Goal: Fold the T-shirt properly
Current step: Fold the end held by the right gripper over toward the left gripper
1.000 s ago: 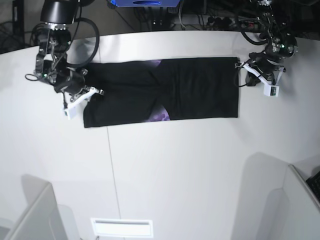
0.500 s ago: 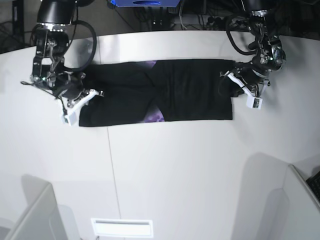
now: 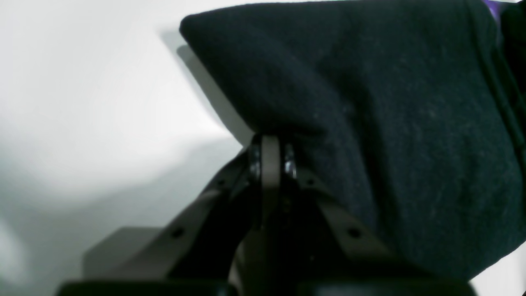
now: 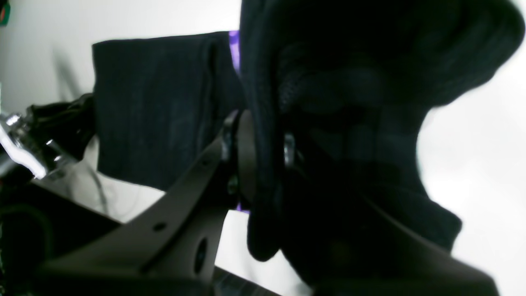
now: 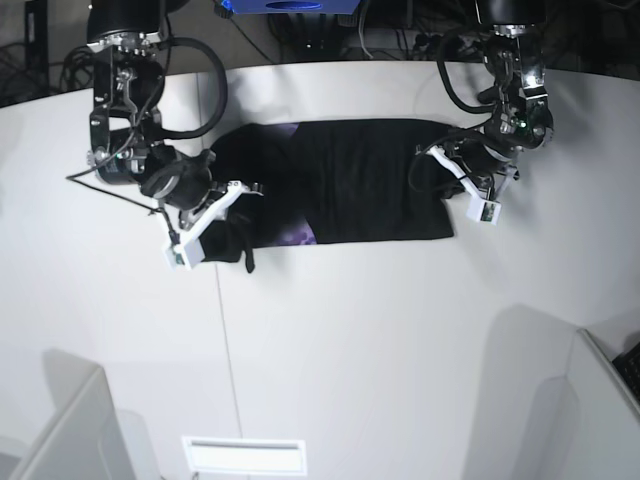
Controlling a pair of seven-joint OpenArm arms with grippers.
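The black T-shirt (image 5: 360, 180) lies as a long folded strip across the far part of the white table, and a bit of purple print (image 5: 300, 235) shows at its front edge. In the base view my left gripper (image 5: 440, 170) is shut on the strip's right end. The left wrist view has the left gripper (image 3: 269, 152) pinching a fold of the T-shirt (image 3: 370, 102) just off the table. My right gripper (image 5: 225, 205) is shut on the bunched left end. In the right wrist view, cloth of the T-shirt (image 4: 152, 102) drapes over the right gripper (image 4: 263, 152).
A thin seam (image 5: 222, 330) runs down the white table (image 5: 350, 350). Grey partitions stand at the near left (image 5: 70, 430) and near right (image 5: 590, 400) corners. A white slotted plate (image 5: 243, 455) sits at the front edge. Cables (image 5: 440, 40) lie behind the table.
Both grippers have moved inward with the shirt's ends. The right end slid left, the left end rose and bunched to the right, so the strip is shorter.
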